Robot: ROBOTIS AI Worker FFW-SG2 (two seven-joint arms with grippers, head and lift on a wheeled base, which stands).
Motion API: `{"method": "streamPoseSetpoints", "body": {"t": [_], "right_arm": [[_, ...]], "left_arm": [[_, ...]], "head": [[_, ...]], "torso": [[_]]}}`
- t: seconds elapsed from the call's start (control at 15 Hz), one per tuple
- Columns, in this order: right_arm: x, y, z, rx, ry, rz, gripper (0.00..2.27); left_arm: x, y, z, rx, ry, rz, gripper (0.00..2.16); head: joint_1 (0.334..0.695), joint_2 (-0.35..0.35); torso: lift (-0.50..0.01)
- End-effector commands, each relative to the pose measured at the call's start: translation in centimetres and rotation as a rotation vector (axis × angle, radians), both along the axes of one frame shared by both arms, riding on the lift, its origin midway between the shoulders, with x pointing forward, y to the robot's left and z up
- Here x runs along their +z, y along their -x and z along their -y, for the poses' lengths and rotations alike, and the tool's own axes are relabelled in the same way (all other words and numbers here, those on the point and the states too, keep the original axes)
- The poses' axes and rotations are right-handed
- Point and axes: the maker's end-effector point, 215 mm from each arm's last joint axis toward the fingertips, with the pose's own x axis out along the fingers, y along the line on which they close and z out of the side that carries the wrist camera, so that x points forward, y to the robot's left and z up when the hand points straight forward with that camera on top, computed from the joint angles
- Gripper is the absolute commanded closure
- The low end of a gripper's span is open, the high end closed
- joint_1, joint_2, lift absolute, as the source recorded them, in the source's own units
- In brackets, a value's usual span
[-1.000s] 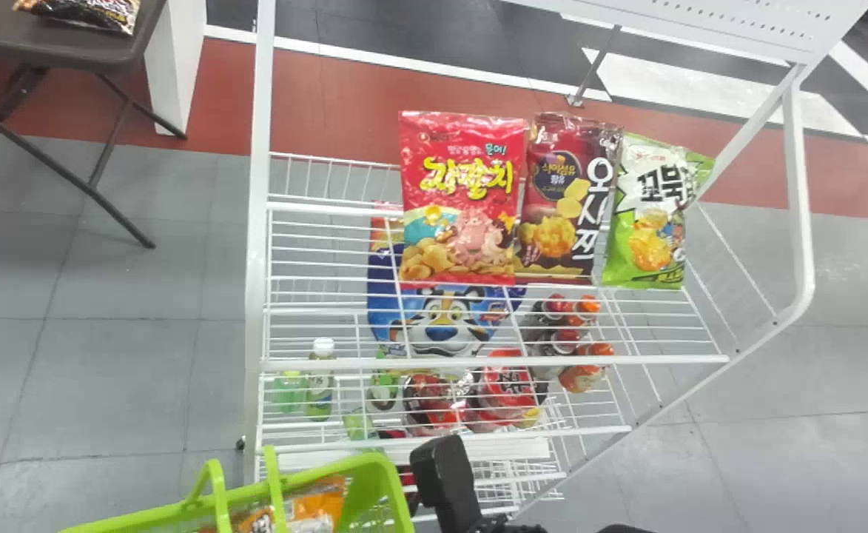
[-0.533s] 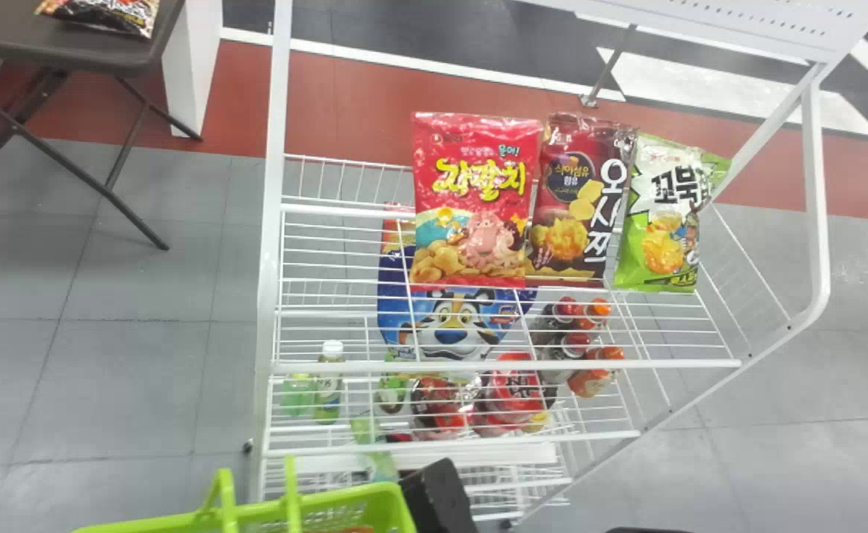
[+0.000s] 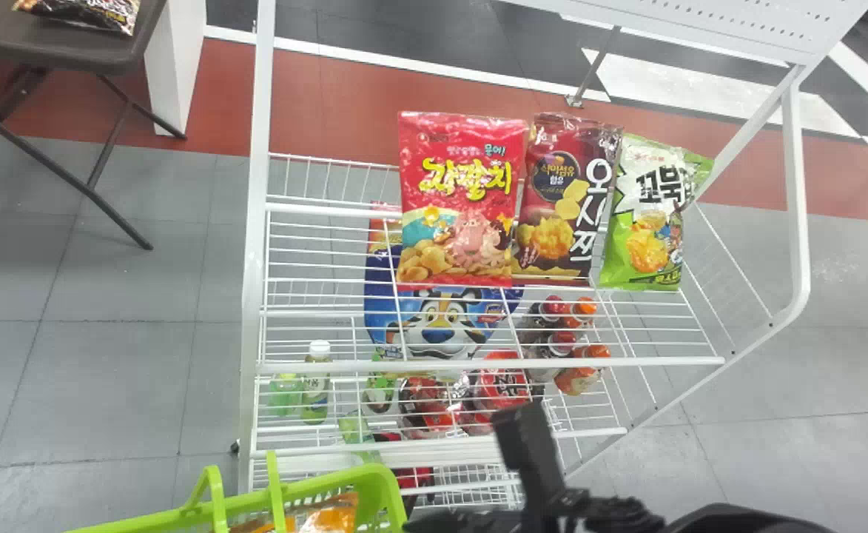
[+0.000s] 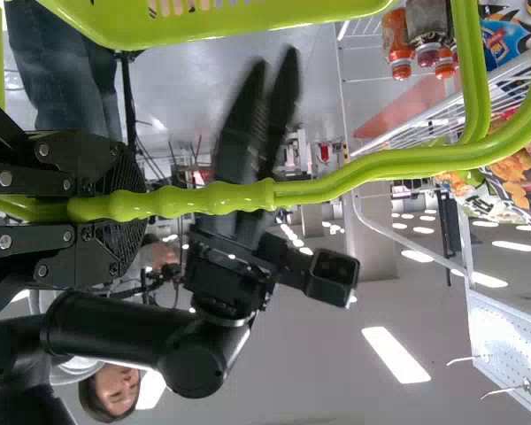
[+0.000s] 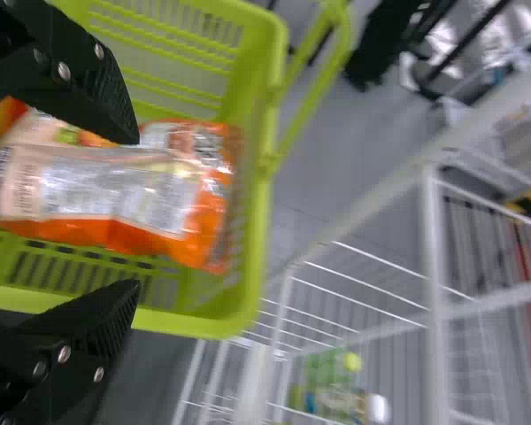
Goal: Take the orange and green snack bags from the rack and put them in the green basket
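Observation:
The right gripper (image 3: 526,444) shows partly at the bottom of the head view, right of the green basket (image 3: 395,492). In the right wrist view the right gripper (image 5: 134,212) stands open above the basket (image 5: 270,115). An orange snack bag (image 5: 133,199) lies inside the basket, beyond the fingers. The green snack bag (image 3: 644,229) leans on the rack's upper shelf, at the right end of the row. In the left wrist view my left gripper (image 4: 128,205) is shut on the basket handle (image 4: 195,200).
Beside the green bag stand a dark red bag (image 3: 559,200) and a red bag (image 3: 457,200). Lower shelves hold bottles (image 3: 317,385) and packets. The rack's white left post (image 3: 254,259) rises near the basket. A dark folding table (image 3: 64,44) stands behind left.
In the head view the right arm has moved to the right and a little upward, away from the basket's rim. The snack bags on the rack remain in their row.

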Motion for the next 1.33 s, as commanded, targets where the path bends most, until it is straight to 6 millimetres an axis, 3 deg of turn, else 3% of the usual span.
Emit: {"method": "streamPoseSetpoints", "body": {"t": [0.0,0.2,0.6,0.73,0.87,1.13,1.27], "right_arm": [[3.8,-5.5,3.3,-0.094,-0.013,0.191,0.11],[8.5,-11.0,8.8,-0.218,-0.012,0.419,0.11],[13.0,-17.4,22.7,-0.479,0.064,0.701,0.11],[13.4,-19.0,26.3,-0.541,0.095,0.734,0.11],[14.0,-19.0,29.6,-0.591,0.132,0.776,0.11],[13.0,-20.3,33.6,-0.685,0.176,0.763,0.11],[12.4,-21.7,34.7,-0.701,0.188,0.759,0.11]], "left_arm": [[0.1,0.1,0.1,-0.003,0.006,0.000,2.15],[0.1,0.3,0.3,-0.008,0.006,0.000,2.15],[0.1,0.9,0.7,-0.025,0.003,-0.011,2.15],[0.1,1.1,0.8,-0.032,0.002,-0.012,2.15],[0.1,1.3,0.8,-0.043,0.003,-0.021,2.15],[0.2,1.5,1.1,-0.069,-0.002,-0.034,2.15],[0.2,1.7,1.0,-0.074,-0.003,-0.043,2.15]], "head": [[0.695,-0.350],[0.695,-0.350],[0.695,-0.350],[0.695,-0.350],[0.695,-0.350],[0.695,-0.350],[0.695,-0.350]], "torso": [[0.000],[0.000],[0.000],[0.000],[0.000],[0.000],[0.000]]}}
